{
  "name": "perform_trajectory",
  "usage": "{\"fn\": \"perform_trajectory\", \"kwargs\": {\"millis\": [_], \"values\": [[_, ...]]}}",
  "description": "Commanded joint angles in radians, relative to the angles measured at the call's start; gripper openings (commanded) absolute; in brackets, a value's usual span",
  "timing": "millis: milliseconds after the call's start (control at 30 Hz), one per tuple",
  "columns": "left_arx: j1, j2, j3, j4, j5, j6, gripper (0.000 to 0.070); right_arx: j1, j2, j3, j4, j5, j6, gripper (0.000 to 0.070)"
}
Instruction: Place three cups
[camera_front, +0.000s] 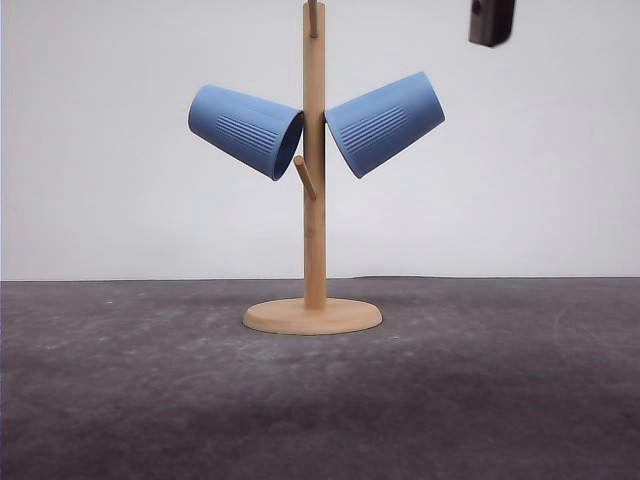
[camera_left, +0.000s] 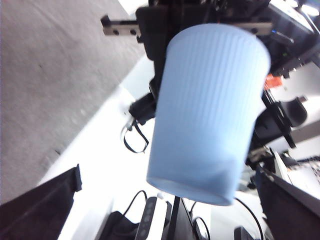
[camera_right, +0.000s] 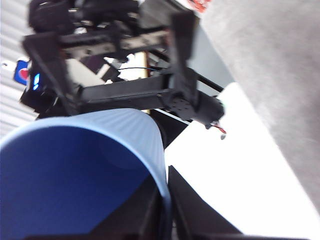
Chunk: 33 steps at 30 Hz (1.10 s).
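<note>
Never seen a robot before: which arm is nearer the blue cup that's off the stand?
Right. The right gripper pinches the rim of the loose cup; the left gripper sits open, facing its base.

Two cups on the peg stand (camera_front: 314, 200), left cup (camera_front: 245, 129) and right cup (camera_front: 385, 122) flanking its post, mouths inward.

Lab test bench, as I read it: dark grey speckled tabletop (camera_front: 120, 400); plain white backdrop wall (camera_front: 100, 150); black loose cables (camera_left: 132, 142); black robot arm hardware (camera_right: 125, 95).
</note>
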Motion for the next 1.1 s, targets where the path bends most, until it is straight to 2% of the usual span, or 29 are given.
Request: {"fn": "perform_trajectory", "kwargs": {"millis": [0, 233, 433, 733, 1067], "values": [[-0.021, 0.015, 0.006, 0.014, 0.01, 0.035, 0.07, 0.015, 0.009, 0.012, 0.035, -0.005, 0.037, 0.0], [-0.098, 0.046, 0.006, 0.063, 0.046, 0.06, 0.07, 0.028, 0.009, 0.012, 0.064, -0.004, 0.057, 0.0], [-0.15, 0.071, 0.006, 0.147, 0.061, 0.034, 0.07, 0.036, 0.009, 0.012, 0.064, -0.004, 0.057, 0.0], [-0.203, 0.144, 0.006, 0.226, 0.057, 0.025, 0.07, 0.058, 0.031, 0.012, 0.072, 0.018, 0.056, 0.0], [-0.223, 0.149, 0.006, 0.246, 0.036, 0.025, 0.07, 0.059, 0.063, 0.012, 0.131, 0.04, 0.063, 0.0]]}}
